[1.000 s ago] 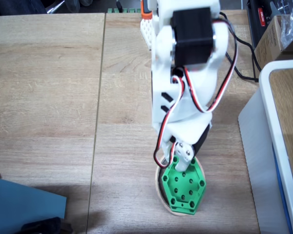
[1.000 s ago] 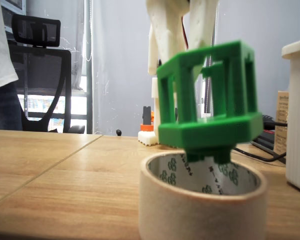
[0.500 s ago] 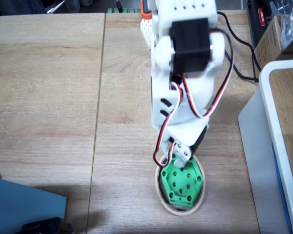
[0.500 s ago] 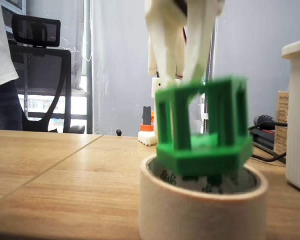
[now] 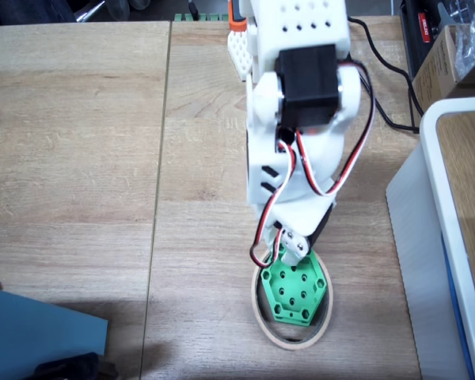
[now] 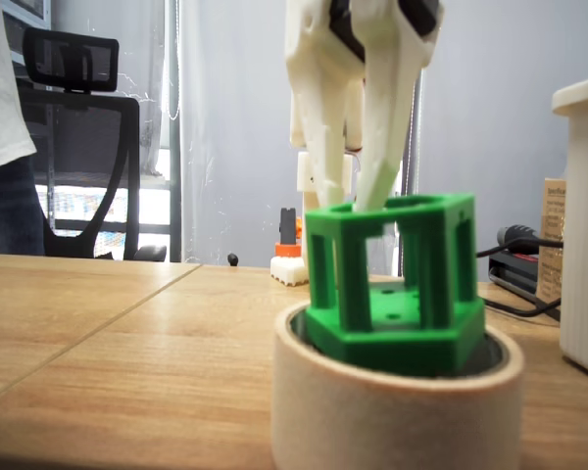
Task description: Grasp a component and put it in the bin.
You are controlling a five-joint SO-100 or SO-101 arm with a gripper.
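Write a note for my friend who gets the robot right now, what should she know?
Claw: its white fingers reach down to the top frame of the green block; whether they are gripping it is not clear.
Block: lowered inside the beige tape ring, its base below the rim and its top sticking out. From above it sits within the ring.
Done: block carried to the ring and lowered in.
Left: open the claw if it is gripping, then lift the arm away.
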